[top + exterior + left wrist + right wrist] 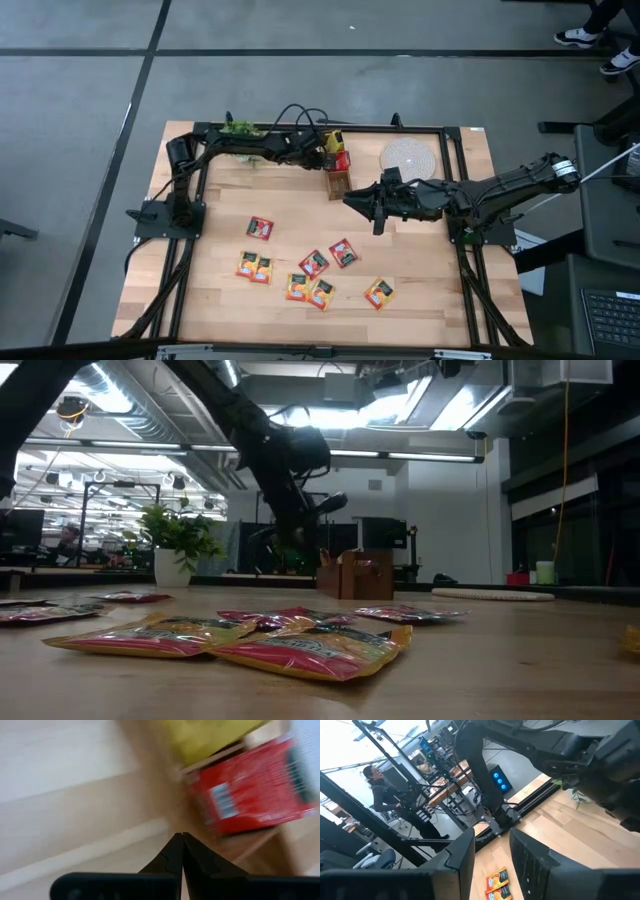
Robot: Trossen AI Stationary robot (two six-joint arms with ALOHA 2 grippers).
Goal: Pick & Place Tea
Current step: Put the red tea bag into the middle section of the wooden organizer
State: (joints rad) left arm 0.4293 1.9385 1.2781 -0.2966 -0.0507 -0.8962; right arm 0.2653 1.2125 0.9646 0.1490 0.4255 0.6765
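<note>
Now, going from left to right over the wooden table (210,290), the left arm comes first: it starts at about nine o'clock and reaches along the far edge toward twelve o'clock. The left gripper (328,150) is pinched tight with nothing in it (in its own wrist view the two dark fingers (181,851) meet in a point). It sits right at a small wooden box (338,180) that holds a red tea sachet (252,787) and a yellow tea sachet (215,735). A little green plant (240,130) sits by the far edge, under that arm. Nearer the front, around six o'clock, the loose tea sachets (312,272) lie flat on the wood, some red and some orange, a few touching each other. In the low view they lie spread out close to the camera. A round pale mat (408,157) lies at about one o'clock. The right arm comes in from three o'clock, and the right gripper (350,199) hangs near the middle, just beside the box. Its fingers (457,857) stand partly apart with nothing between them. Two orange sachets (498,884) show on the wood far beyond those fingers. A person (382,790) stands in the room past the table.
</note>
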